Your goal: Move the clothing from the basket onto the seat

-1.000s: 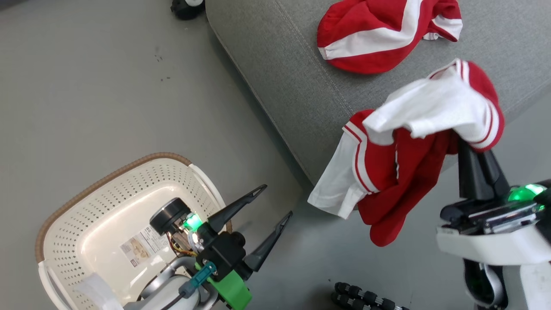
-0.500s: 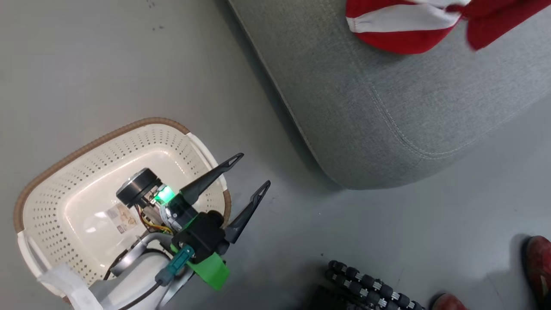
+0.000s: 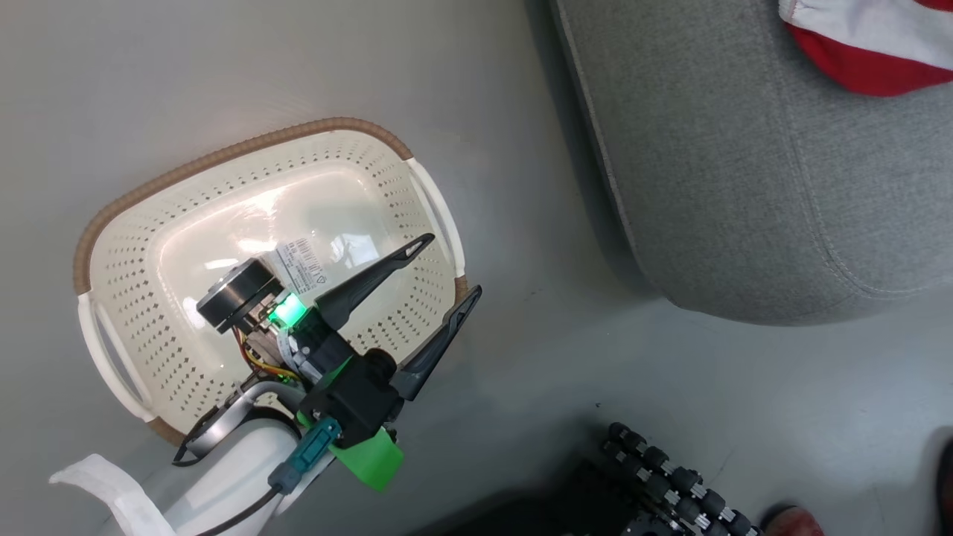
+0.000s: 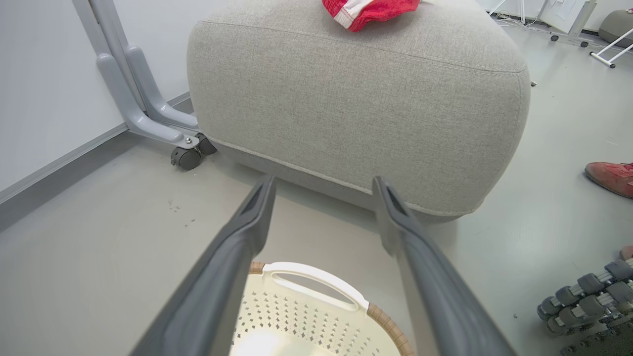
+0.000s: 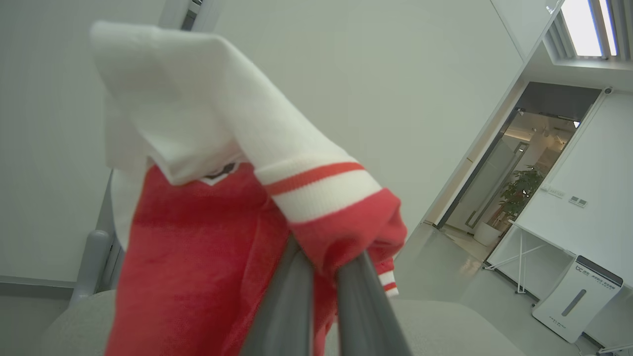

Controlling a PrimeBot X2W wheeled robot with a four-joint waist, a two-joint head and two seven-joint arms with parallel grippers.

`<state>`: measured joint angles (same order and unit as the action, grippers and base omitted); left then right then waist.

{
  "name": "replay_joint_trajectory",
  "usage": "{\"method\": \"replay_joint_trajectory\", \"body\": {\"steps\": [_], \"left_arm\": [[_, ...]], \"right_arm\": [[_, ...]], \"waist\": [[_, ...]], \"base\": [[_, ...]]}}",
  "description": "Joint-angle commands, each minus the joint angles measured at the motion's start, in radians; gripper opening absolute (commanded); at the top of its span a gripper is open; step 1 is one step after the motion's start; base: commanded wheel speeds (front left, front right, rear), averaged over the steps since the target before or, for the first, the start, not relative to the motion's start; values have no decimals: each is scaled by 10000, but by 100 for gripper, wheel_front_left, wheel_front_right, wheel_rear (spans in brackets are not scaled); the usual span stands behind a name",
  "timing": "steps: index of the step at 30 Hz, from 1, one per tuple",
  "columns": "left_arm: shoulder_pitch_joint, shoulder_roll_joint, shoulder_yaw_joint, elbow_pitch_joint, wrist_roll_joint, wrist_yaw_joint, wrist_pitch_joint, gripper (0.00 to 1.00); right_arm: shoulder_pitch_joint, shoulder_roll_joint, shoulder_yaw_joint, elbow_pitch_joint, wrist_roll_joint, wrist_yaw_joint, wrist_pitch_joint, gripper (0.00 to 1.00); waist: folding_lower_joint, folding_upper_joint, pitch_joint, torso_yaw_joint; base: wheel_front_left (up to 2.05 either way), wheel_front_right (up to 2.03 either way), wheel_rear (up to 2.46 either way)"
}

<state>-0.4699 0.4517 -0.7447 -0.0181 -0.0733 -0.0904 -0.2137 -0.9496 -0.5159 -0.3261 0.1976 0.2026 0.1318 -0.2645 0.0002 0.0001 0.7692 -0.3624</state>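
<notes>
- The left gripper [image 3: 450,266] hangs over the end of the basket [image 3: 223,152] nearest the seat, its two fingers spread wide.
- The basket stands on the floor, its bare cream bottom showing a sticker [image 3: 298,260].
- On the floor off to the side lies a row of black ribbed rollers [image 3: 670,484], and beyond them a person's red shoe [image 4: 610,175].
- The seat [image 3: 744,186] stands near the basket but apart from it, with a strip of floor between.
- One red-and-white garment [image 4: 371,7] lies bunched on top of the seat, close to its edge.
- The right gripper [image 5: 327,267] has its fingers pressed together on a fold of a red top [image 5: 198,247], which hangs from them with a white sleeve flopped over it. Grey cushion shows below it; I cannot tell whether the cloth touches it.
- By the wall beside the seat stands a grey wheeled stand [image 4: 143,99].
- Farthest off is an open doorway [image 5: 514,173] with a potted plant.
</notes>
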Motion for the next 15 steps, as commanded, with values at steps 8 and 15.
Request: {"method": "replay_joint_trajectory", "body": {"steps": [8,15], "left_arm": [[-227,-90,-102,86,-37,122,-109,100],[-67,-434,-149,340,-263,263,-340,100]], "right_arm": [[287,784,-674,2979,-528,-22,2,0],[630,1694,-1771,3588,-1393,-22,2,100]], "waist": [[-2,-1,443,893],[-2,-1,-103,1039]], "base": [[0,0,0],[0,0,0]]}}
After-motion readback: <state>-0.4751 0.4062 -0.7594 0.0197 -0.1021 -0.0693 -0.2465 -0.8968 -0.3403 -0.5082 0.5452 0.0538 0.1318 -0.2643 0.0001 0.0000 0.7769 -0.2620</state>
